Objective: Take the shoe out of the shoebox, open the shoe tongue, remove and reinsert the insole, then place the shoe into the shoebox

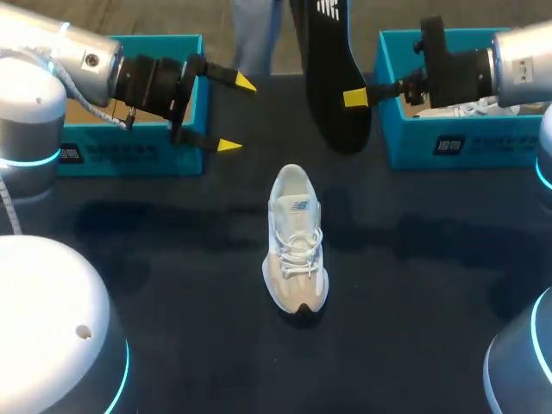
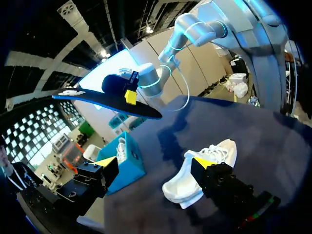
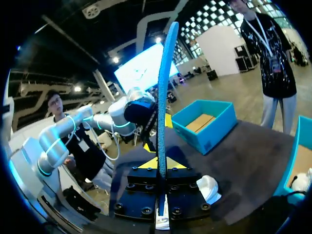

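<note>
Right pincer (image 1: 355, 97) is clamped on the black insole (image 1: 329, 78), pinching it from both sides by its edge. It holds the insole up in the air over the far part of the table (image 1: 172, 285), in the gap between the two boxes. From that arm's own camera you see the insole edge-on, standing straight up from between the fingers. Left pincer (image 1: 231, 113) is wide open with nothing in it, hanging just in front of the left shoebox (image 1: 129, 155).

Boxes: both are blue. The left shoebox only shows brown cardboard inside. The right shoebox (image 1: 457, 142) has something white (image 1: 479, 109) sitting in it, can't really tell what.

The shoe (image 1: 296, 250) is the white lace-up. It's out of the box and sits upright on its sole about mid-table, long axis running near to far, toe aimed back toward the robot and heel toward the insole. It's well apart from both pincers. From the left wrist camera it lies out ahead of the open fingers, nearer one finger than the other and not touching either.
</note>
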